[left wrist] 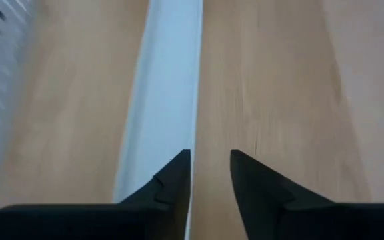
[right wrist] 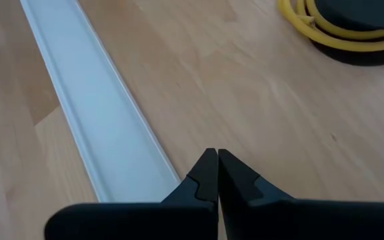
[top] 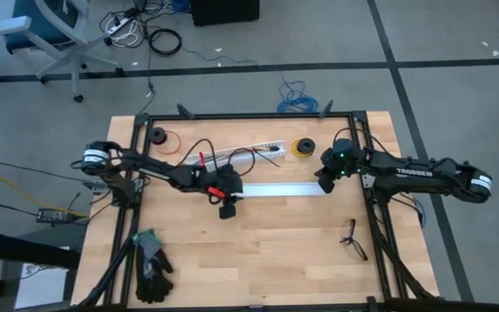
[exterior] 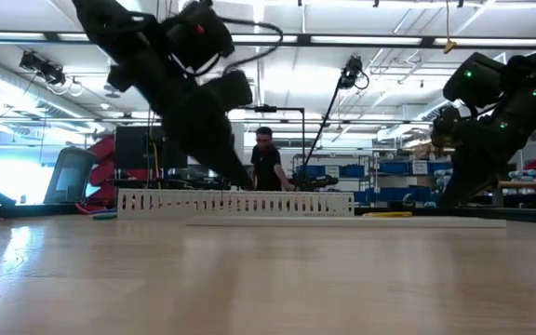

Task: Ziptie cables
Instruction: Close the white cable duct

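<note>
My left gripper [top: 228,208] hangs over the middle of the table, at the left end of a flat white plastic strip [top: 280,188]. In the left wrist view its fingers [left wrist: 210,155] stand a little open with nothing between them, one above the strip's edge [left wrist: 165,80]. My right gripper [top: 325,185] is shut over the strip's right end [right wrist: 92,113], fingertips together [right wrist: 212,152]. I cannot make out the ziptie in any view.
A white slotted channel [top: 248,154] lies behind the strip, also in the low view [exterior: 235,202]. A yellow wire spool [top: 302,148] sits a little right of centre, a red spool [top: 161,136] at far left. Gloves [top: 150,264] lie near left, a small black forked object [top: 353,238] near right.
</note>
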Tool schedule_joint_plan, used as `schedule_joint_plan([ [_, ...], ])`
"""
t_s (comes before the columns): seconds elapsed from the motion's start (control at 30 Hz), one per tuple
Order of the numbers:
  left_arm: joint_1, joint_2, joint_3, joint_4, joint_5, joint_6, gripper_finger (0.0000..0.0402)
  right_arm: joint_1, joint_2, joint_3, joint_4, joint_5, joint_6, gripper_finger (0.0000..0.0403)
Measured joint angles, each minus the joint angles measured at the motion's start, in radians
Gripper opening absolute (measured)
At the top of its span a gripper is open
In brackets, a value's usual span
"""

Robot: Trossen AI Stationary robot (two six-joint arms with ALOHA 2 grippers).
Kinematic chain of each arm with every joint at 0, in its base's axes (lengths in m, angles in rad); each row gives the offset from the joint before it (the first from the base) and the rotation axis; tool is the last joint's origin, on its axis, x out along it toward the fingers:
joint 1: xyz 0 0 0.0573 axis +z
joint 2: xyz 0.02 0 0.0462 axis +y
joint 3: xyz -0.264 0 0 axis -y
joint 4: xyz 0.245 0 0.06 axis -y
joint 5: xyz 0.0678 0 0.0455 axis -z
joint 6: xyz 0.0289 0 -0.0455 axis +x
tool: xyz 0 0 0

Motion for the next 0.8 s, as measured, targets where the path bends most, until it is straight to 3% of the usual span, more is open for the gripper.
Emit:
schedule_joint_plan([
  [0.2, -0.011, 0.066, 0.004, -0.006, -0.001, 0.000, 0.0141, 0.000, 0.000, 0.000, -0.007, -0.002, -0.003, 0.0000],
  [0.37, -0.011, 0.107, 0.007, -0.032, -0.075, 0.044, 0.0138, 0.000, 0.000, 0.000, -0.007, -0.002, -0.004, 0.0000],
  [0.47, -0.012, 0.129, 0.011, -0.027, -0.083, 0.054, 0.0106, 0.000, 0.000, 0.000, -0.007, -0.002, -0.004, 0.0000],
  [0.6, -0.013, 0.127, 0.011, -0.016, -0.082, 0.101, 0.0019, 0.000, 0.000, 0.000, -0.006, -0.002, -0.010, 0.0000],
  [0.8, -0.002, 0.108, 0.051, -0.074, -0.055, 0.109, 0.0005, 0.000, 0.000, 0.000, -0.008, -0.006, -0.066, 0.0000],
])
